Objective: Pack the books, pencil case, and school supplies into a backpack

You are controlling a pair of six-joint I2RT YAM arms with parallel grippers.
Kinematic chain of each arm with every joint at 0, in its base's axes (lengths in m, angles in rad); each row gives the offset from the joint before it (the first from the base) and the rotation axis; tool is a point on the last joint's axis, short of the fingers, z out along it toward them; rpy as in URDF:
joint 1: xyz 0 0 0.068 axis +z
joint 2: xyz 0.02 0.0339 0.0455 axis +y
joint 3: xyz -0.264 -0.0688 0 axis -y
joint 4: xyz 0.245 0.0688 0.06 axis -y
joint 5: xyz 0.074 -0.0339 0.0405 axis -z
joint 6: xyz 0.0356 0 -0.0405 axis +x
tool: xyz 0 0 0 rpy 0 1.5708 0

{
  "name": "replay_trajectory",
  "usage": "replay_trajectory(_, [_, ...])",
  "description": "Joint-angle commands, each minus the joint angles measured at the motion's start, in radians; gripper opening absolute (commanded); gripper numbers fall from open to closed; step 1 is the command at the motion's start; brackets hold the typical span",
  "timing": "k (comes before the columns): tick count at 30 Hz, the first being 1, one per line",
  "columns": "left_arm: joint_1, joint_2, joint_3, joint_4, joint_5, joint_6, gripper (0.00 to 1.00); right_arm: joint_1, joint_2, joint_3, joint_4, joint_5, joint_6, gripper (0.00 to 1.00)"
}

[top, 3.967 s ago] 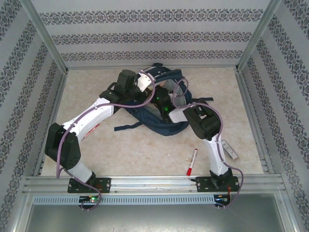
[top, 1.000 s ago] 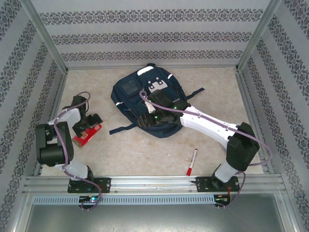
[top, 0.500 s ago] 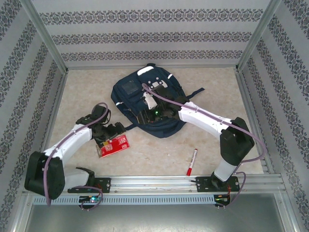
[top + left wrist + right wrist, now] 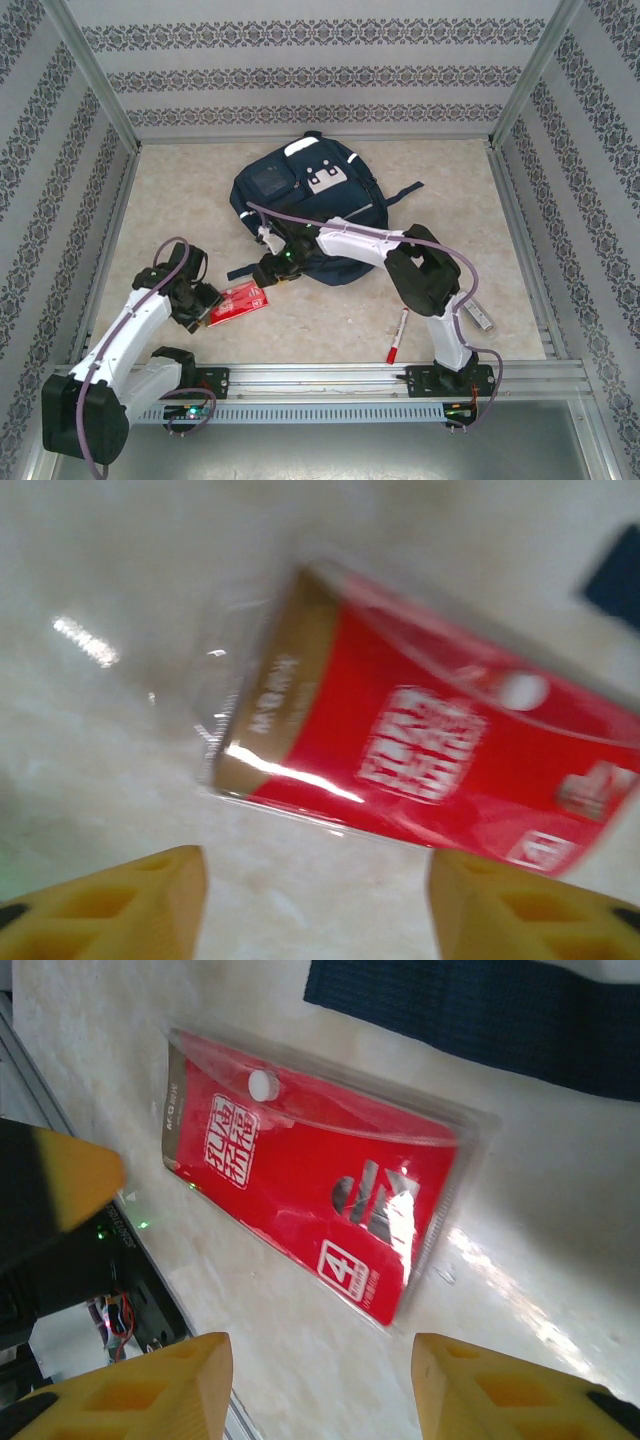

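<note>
Left gripper (image 4: 318,902): fingers spread, nothing between them. The red packet (image 4: 440,750), in a clear snap-button sleeve, lay flat on the table (image 4: 200,200) just ahead of the fingertips. It sat slightly to their right in the left wrist view, with its tan spine end nearest them. I saw no contact.

Right gripper (image 4: 318,1388): fingers also spread and not holding anything. The same packet lay ahead of these tips too, apart from them, with its snap-button edge on the far side. From the top view I noted the two grippers facing the packet from opposite sides: the left one just beside its left end, the right one near its far right corner.

Backpack (image 4: 310,195): lying flat, front pockets up, just beyond the right gripper. Its near lower edge and a loose strap (image 4: 243,268) were close beside the fingers.

Marker (image 4: 397,335): red-capped, on the table well behind the right gripper, beside that arm's lower link.
</note>
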Motion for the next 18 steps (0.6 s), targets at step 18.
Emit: replay_trajectory(18, [0.033, 0.144, -0.136, 0.2, -0.056, -0.01, 0.39, 0.061, 0.142, 0.048, 0.036, -0.167, -0.069, 0.4])
